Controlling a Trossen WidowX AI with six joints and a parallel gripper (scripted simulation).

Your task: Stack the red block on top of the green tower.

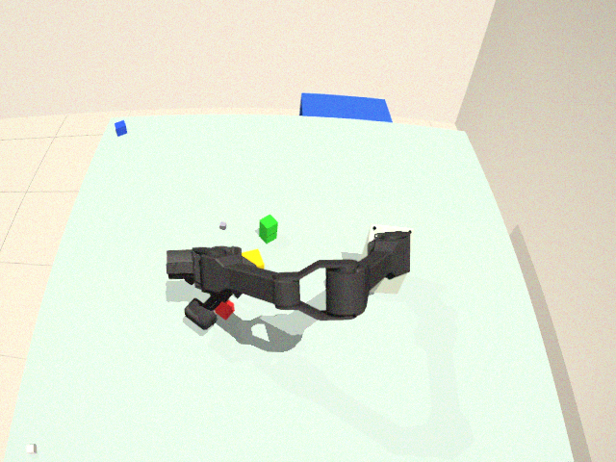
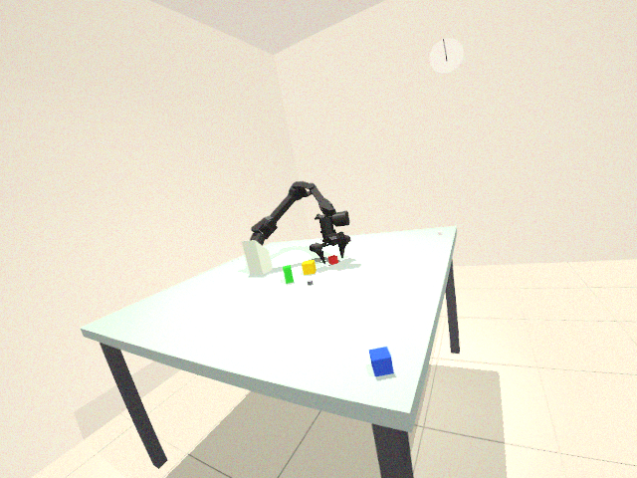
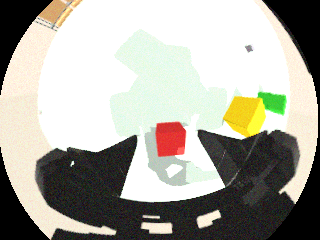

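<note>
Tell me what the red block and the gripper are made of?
The red block looks like solid plastic or painted wood: flat even colour, sharp edges, no shine, so either could fit. The gripper, open around it without touching, looks like dark matte plastic or coated metal: charcoal, dull, with no glints. The pictures cannot settle which.
</note>
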